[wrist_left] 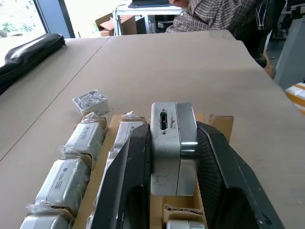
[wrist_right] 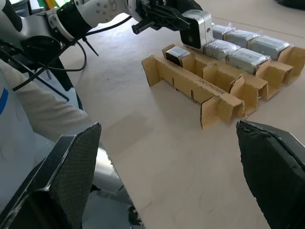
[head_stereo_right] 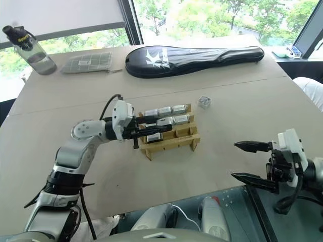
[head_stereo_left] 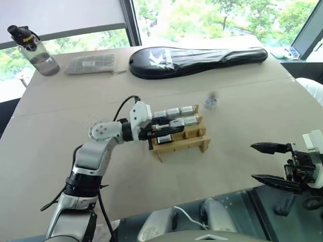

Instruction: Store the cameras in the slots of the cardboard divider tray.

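Beyond the cardboard divider tray [head_stereo_left: 179, 136], whose far rows already hold wrapped cameras [head_stereo_left: 174, 112], lie a small clear packet of silvery bits, racket bag [head_stereo_left: 197, 59] and bottle [head_stereo_left: 34, 50]; the left gripper [wrist_left: 174, 157] pinches a camera [wrist_left: 173, 143] above the tray, the right gripper [head_stereo_left: 262, 162] spread wide nearby.

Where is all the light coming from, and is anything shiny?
Left eye view: daylight pours in through the windows behind the table, so the trees outside look washed out, and the black racket bag has a pale sheen. Left wrist view: the silver camera gleams along one side. Right wrist view: the cardboard divider tray casts only a soft shadow.
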Controlling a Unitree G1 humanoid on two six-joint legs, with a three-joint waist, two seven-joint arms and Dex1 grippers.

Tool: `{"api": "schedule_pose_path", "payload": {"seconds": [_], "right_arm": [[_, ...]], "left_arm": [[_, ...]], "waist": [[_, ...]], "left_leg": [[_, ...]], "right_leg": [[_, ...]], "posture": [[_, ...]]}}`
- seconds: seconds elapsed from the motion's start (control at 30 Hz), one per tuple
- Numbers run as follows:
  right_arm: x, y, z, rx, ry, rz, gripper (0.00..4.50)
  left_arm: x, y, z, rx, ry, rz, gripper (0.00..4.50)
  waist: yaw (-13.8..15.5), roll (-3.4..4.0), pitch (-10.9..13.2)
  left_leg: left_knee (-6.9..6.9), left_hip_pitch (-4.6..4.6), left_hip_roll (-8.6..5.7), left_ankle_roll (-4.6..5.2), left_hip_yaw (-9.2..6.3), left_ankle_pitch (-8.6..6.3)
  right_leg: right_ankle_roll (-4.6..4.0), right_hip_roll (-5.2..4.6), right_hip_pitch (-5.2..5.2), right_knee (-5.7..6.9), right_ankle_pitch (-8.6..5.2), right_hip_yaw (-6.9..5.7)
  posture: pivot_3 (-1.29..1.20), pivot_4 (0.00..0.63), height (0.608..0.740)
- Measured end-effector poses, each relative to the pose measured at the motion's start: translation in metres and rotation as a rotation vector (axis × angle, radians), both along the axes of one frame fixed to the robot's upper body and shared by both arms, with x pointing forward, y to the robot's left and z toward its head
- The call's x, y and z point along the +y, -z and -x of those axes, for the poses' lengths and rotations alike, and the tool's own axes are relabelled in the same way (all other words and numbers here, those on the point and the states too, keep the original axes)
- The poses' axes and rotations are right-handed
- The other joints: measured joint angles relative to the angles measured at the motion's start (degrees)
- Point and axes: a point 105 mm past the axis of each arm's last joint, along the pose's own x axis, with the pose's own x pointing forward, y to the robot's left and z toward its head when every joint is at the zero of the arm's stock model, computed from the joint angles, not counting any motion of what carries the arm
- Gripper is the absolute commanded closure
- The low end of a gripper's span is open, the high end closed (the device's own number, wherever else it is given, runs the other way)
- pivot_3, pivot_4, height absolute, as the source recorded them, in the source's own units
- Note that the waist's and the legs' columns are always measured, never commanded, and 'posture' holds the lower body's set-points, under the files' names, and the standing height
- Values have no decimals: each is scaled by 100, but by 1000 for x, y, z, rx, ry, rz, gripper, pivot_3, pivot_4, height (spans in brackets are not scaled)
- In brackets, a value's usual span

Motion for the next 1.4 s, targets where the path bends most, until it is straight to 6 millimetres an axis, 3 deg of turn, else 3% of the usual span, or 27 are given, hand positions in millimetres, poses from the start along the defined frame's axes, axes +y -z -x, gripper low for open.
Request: {"api": "schedule_pose_path", "payload": {"seconds": [0.2,0.47,0.6,0.67,1.4], "right_arm": [[2,-4,-3,-13,7,-26,1],[2,-6,-7,-20,28,-26,1],[2,-7,-8,-22,37,-29,1],[2,-7,-9,-23,44,-29,1],[2,-8,-11,-28,71,-42,1]], "left_arm": [[3,16,3,44,-23,-11,3768],[2,18,5,22,-18,4,3768],[-4,20,5,21,-1,16,3768],[-9,31,7,54,17,-8,3768],[-10,38,-1,46,-8,-20,3768]], "waist": [[-1,0,0],[18,3,-2],[29,3,-3],[36,4,-2],[119,3,-3]], "left_leg": [[0,-1,0,0,-1,0],[0,-1,0,0,-1,0],[0,-1,0,1,-1,0],[0,-1,0,1,0,0],[0,-2,0,1,-1,0]], "right_leg": [[0,0,-1,0,0,0],[0,-1,0,-1,0,0],[0,-2,1,-1,0,-1],[0,-1,0,-1,0,0],[0,0,0,-1,0,-1]], "posture": [[0,150,740],[0,150,740],[0,150,740],[0,150,740],[0,150,740]]}}
